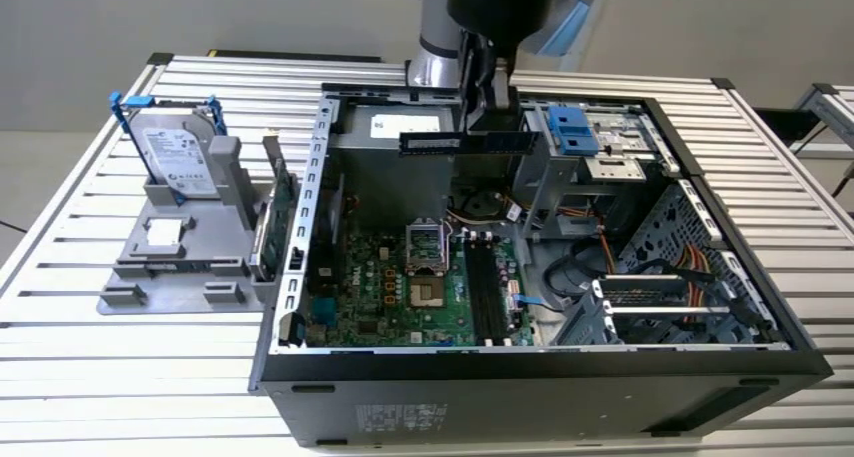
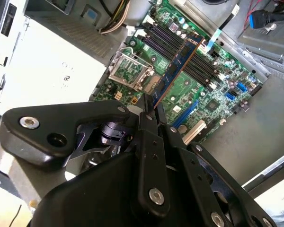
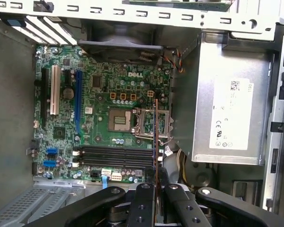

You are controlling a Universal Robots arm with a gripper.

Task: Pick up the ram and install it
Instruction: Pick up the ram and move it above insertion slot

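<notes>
Pickup is done: the fingers (image 3: 143, 203) clench the ram (image 1: 470, 142), held above the open case (image 1: 534, 372); the slots (image 3: 116, 156) lie empty; seating is not yet done.

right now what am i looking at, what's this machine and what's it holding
It is a robot arm over an open computer case on a slatted metal table. The exterior view looks on from off the arm; both wrist views ride on the arm and look into the case at the green motherboard. Its pincer is shut on a dark blue ram stick, held above the board. On the exterior view's left, a hard drive stands in a grey holder.
</notes>
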